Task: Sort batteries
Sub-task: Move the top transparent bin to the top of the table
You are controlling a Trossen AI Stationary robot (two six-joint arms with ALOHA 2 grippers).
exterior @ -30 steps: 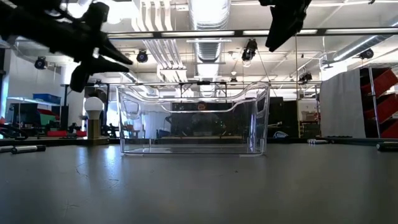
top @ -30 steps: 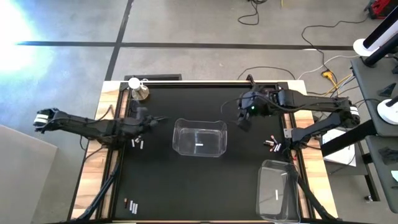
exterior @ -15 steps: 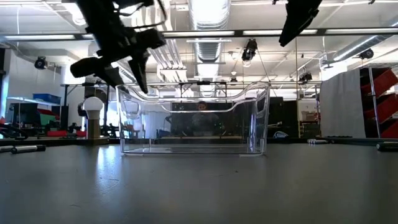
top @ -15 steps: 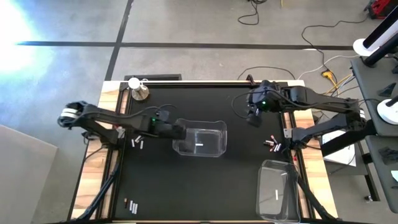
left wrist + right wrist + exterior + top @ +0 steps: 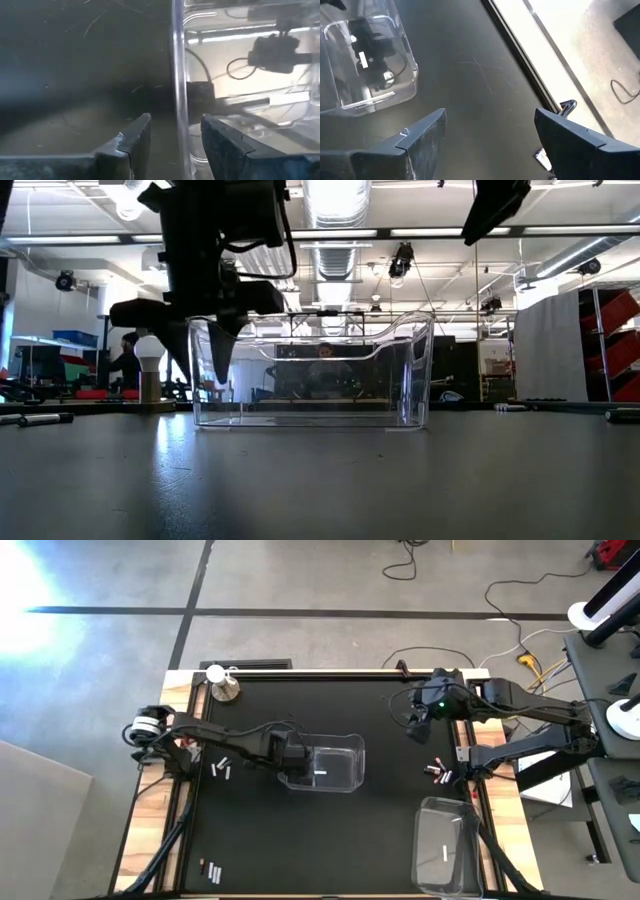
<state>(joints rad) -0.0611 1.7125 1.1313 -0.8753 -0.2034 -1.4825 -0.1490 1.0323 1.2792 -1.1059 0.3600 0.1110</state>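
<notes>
A clear bin [image 5: 322, 762] stands mid-table with a white label [image 5: 320, 774] on its floor. My left gripper [image 5: 291, 754] points down, open, over the bin's left wall [image 5: 178, 100]; one finger [image 5: 138, 141] stands outside it and one [image 5: 220, 142] inside, and I cannot tell whether either touches it. Batteries lie loose at the left [image 5: 222, 768], near left [image 5: 211, 869] and right [image 5: 437, 772]. My right gripper [image 5: 417, 728] hangs open above the far right of the table, nothing between its fingers [image 5: 427, 132].
A second clear bin [image 5: 447, 845] holding no battery stands at the near right corner. A silver knob with a white ball [image 5: 222, 683] stands at the far left corner. Bare black mat lies in front of the centre bin [image 5: 320, 480].
My left gripper has swung from above the batteries at the table's left toward the centre bin, tipped from nearly level to pointing down, and sunk over the bin's left wall. My right gripper has drawn back a little toward the table's right edge.
</notes>
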